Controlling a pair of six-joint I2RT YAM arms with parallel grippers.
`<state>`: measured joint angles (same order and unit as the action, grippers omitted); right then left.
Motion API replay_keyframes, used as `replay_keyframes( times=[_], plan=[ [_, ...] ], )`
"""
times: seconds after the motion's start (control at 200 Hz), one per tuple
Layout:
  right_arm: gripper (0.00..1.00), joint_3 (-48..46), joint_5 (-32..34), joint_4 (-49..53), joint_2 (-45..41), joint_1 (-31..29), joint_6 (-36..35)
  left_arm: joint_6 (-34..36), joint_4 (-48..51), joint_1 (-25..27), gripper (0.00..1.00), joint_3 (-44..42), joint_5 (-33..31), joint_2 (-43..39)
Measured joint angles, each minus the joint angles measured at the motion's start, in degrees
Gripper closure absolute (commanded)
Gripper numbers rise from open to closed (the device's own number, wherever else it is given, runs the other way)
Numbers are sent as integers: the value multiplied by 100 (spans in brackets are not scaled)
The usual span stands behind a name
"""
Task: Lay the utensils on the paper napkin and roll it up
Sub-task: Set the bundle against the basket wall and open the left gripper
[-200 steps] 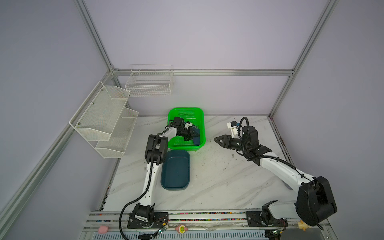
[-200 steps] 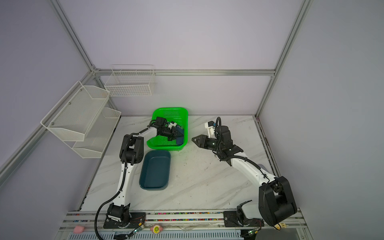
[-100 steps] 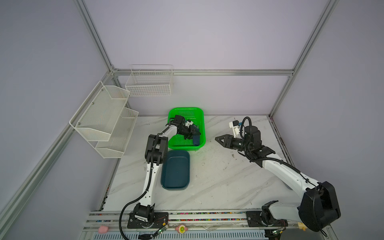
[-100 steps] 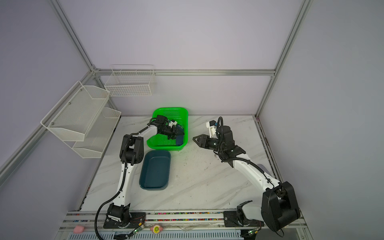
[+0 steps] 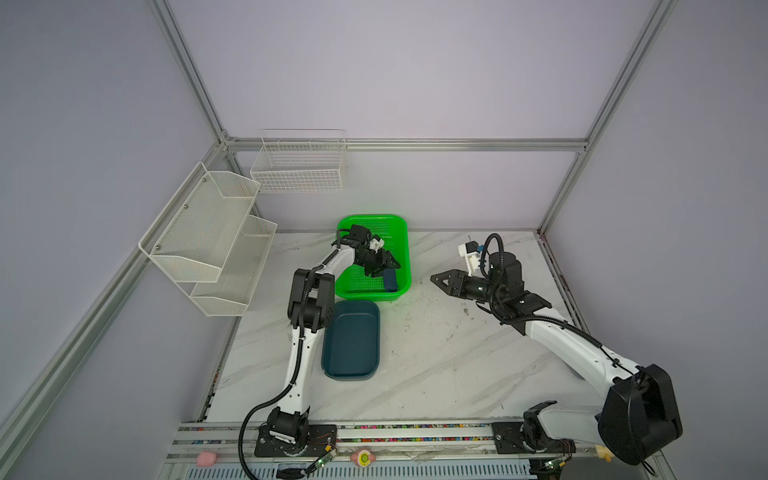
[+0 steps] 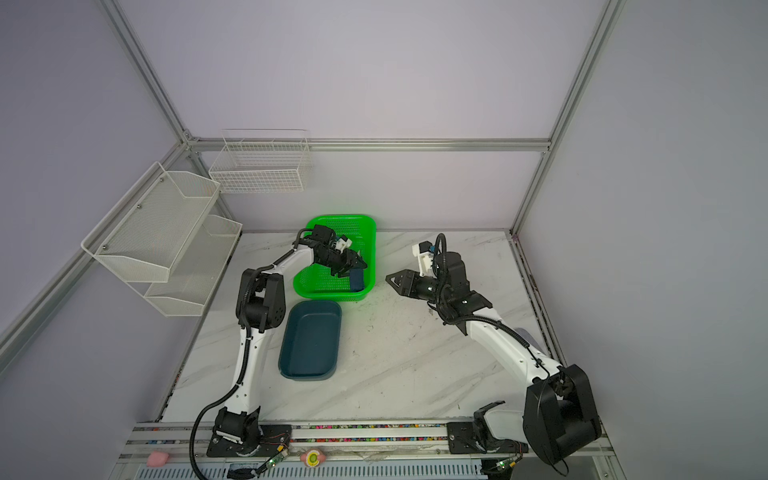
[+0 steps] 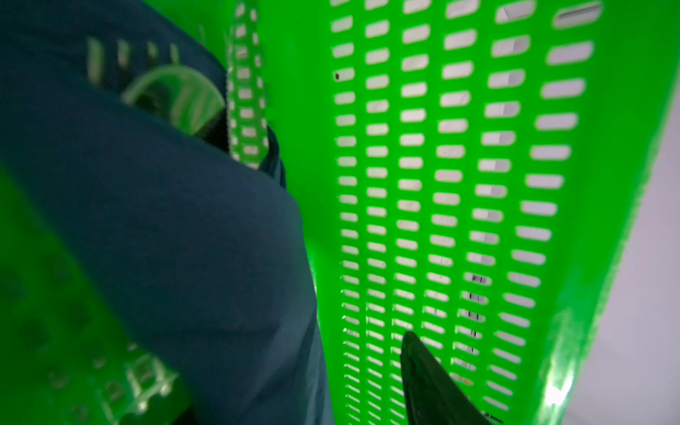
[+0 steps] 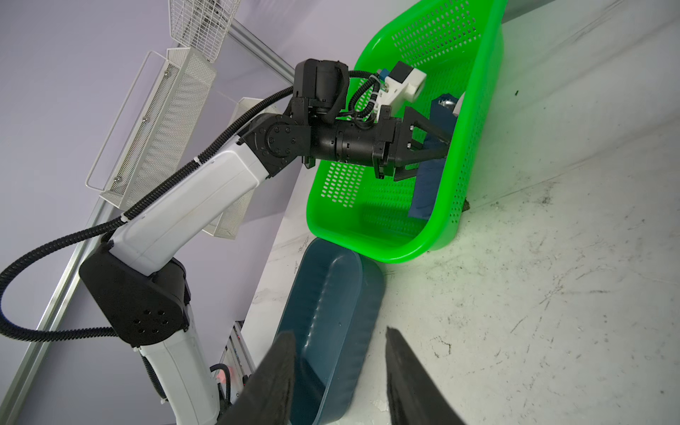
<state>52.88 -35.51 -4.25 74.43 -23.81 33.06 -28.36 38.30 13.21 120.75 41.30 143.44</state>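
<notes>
- The dark blue paper napkin (image 5: 390, 280) lies inside the green basket (image 5: 374, 220), against the wall nearest the right arm. Its long axis runs along that wall, front to back.
- The left gripper (image 5: 383, 267) is down in the basket right at the napkin, so the left arm is much the nearer. The right gripper (image 5: 441, 281) hangs over the bare tabletop (image 5: 436, 353), apart from the basket, its fingers spread on nothing.
- In the left wrist view one of the fingers (image 7: 430, 386) stands clear of the napkin (image 7: 184, 239), with basket wall showing between. The other is hidden behind the paper. I cannot tell whether the left gripper has a hold.
- The napkin looks bulky and rounded, more bundle than flat sheet. Shiny metal utensils (image 7: 173, 95), a bowl shape and what may be tines, show at its far end. They are too blurred for me to say whether they are wrapped in it or just lying beside it.
- My judgement is that this fits two stages. The napkin and utensils could be about to be lifted out of the basket, or a rolled bundle could be lying where it was put away.
- The dark tray (image 5: 351, 340) sits on the tabletop just in front of the basket, with nothing in it that I can see.
</notes>
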Motion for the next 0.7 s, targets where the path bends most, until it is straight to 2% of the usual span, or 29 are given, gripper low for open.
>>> replay_keyframes(
  times=[0.28, 0.4, 0.7],
  plan=[
    [57, 0, 0, 26, 0, 0, -31, 240, 299, -2, 32, 162, -424, -33],
    [57, 0, 2, 26, -9, 0, -33, 313, 356, 7, 27, 166, -697, -96],
    [57, 0, 13, 26, -39, 0, -33, 398, 614, 15, 25, 166, -1493, -256]
  ],
)
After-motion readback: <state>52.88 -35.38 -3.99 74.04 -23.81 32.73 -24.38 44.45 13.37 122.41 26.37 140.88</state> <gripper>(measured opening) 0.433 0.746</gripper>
